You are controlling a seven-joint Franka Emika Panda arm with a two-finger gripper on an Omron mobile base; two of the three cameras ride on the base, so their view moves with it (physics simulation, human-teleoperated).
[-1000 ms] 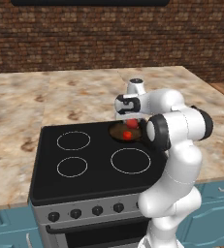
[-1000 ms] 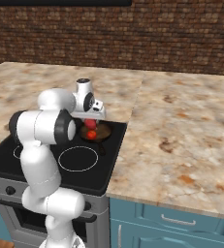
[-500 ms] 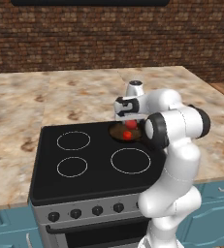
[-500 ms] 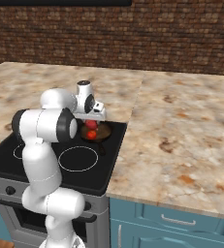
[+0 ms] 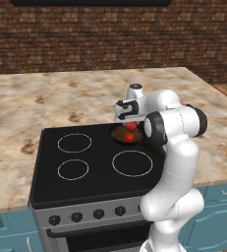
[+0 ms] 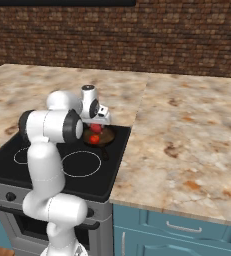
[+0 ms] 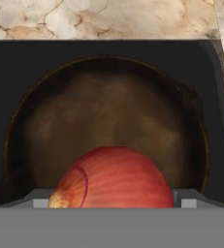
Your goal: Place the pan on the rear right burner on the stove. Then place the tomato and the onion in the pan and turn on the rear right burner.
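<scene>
Gripper (image 5: 130,123) hangs over the pan (image 5: 126,134) at rear right of the stove (image 5: 85,162), jaws pinching the onion (image 7: 112,178) betw. 2 fingers, just above pan floor. Tomato (image 5: 128,138) lies inside pan, below the onion.

Arm reaching forward from the base, elbow folded high, wrist pointing down. Gripper (image 5: 130,123) hanging low over the rear right, jaws spread wide around onion (image 7: 114,178).

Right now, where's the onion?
The onion sits between the hand's fingers just above the pan on the stove's rear right, with the tomato below.
</scene>
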